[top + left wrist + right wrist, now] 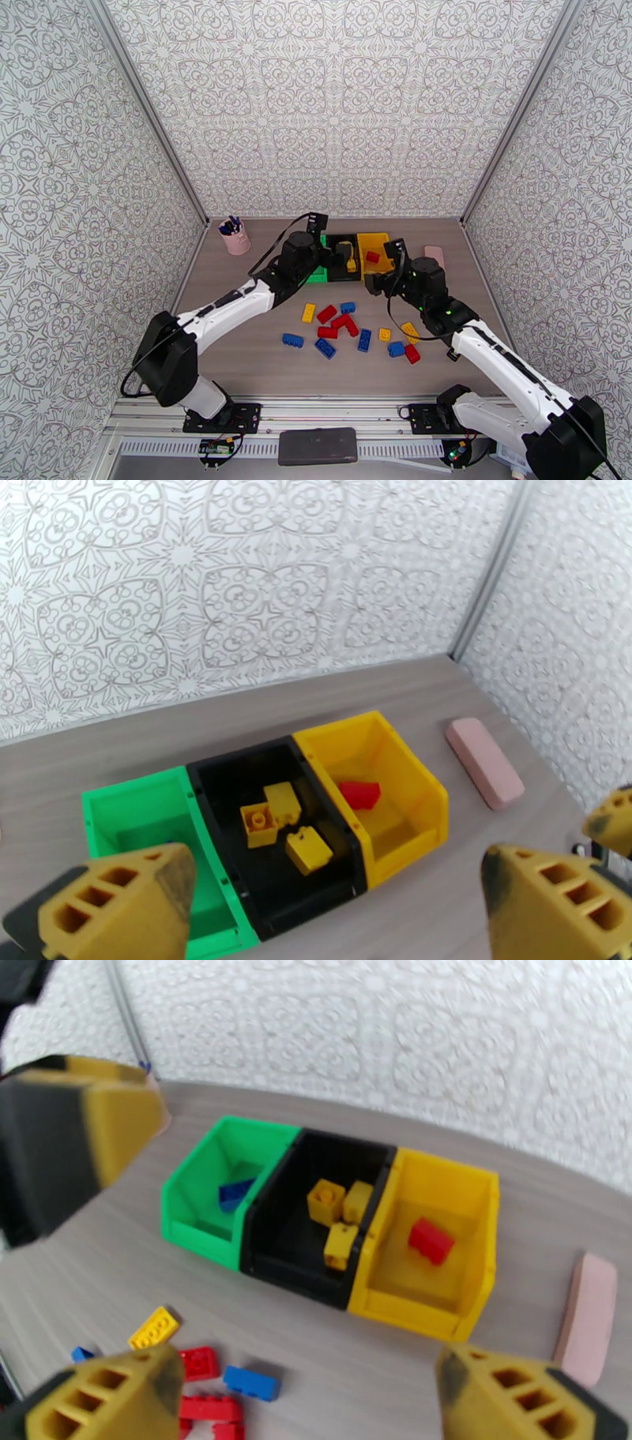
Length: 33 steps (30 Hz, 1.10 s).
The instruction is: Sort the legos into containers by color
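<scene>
Row of three touching open plastic bins: green bin (199, 1235), one blue studded brick (235, 1194) inside; black bin (292, 1272), three yellow bricks (341, 1211); yellow bin (411, 1307), one red brick (430, 1240). Loose red, blue and yellow bricks (347, 328) lie on the grey wood-grain table (237, 347), nearer the arms. Left gripper (336, 906): fingers wide apart, nothing held. Right gripper (308, 1398): same.

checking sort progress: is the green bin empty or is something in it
Not empty. The right wrist view shows a blue lego lying inside the green bin.
</scene>
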### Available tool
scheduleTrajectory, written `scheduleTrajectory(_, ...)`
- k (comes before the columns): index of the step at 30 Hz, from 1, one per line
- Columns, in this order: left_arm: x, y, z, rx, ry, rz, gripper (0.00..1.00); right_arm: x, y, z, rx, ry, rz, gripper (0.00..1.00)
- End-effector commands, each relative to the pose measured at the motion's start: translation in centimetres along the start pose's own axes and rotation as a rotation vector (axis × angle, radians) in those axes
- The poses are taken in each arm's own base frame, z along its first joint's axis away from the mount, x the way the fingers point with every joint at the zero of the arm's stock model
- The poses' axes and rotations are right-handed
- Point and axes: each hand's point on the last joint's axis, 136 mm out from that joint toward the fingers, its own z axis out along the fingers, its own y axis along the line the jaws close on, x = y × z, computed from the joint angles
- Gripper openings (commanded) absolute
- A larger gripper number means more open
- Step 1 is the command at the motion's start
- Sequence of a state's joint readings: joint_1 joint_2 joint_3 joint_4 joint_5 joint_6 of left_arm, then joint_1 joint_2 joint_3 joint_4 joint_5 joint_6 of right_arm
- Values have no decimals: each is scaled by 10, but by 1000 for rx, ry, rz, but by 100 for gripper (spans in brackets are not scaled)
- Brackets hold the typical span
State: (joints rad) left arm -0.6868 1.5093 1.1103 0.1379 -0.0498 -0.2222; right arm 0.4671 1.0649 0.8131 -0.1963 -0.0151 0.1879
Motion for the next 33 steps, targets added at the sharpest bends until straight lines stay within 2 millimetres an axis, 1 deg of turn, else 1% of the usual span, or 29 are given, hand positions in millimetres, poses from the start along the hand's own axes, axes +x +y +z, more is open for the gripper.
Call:
scheduleTrajectory(1, 22, -26, -22, 147, 57, 150, 100, 28, -21, -11, 118, 130, 137, 86)
scheduleTrajectory(3, 36, -42, -40, 254, 99, 201, 100, 41, -26, -15, 154, 189, 150, 86)
scheduleTrajectory(4, 43, -46, -47, 290, 113, 216, 100, 45, -28, -15, 165, 213, 154, 86)
scheduleTrajectory(7, 56, -63, -76, 417, 119, 255, 100, 62, -32, -15, 206, 308, 176, 86)
scheduleTrajectory(9, 65, -73, -97, 499, 115, 300, 100, 81, -40, -20, 264, 387, 208, 86)
scheduleTrajectory(11, 72, -79, -112, 549, 111, 337, 100, 102, -45, -28, 310, 467, 244, 86)
scheduleTrajectory(13, 78, -84, -124, 606, 112, 371, 100, 121, -46, -36, 338, 533, 276, 85)
scheduleTrajectory(15, 86, -90, -134, 665, 122, 397, 100, 142, -41, -43, 331, 596, 269, 84)
scheduleTrajectory(17, 92, -94, -140, 723, 142, 399, 100, 162, -36, -50, 319, 672, 260, 83)
scheduleTrajectory(20, 96, -99, -144, 788, 173, 372, 100, 183, -28, -57, 310, 779, 239, 77)
scheduleTrajectory(23, 99, -100, -143, 815, 186, 349, 100, 197, -22, -56, 308, 858, 218, 71)
scheduleTrajectory(26, 101, -100, -142, 823, 189, 347, 100, 207, -22, -53, 322, 917, 200, 67)
scheduleTrajectory(33, 100, -96, -144, 824, 186, 346, 100, 220, -25, -49, 341, 988, 162, 66)
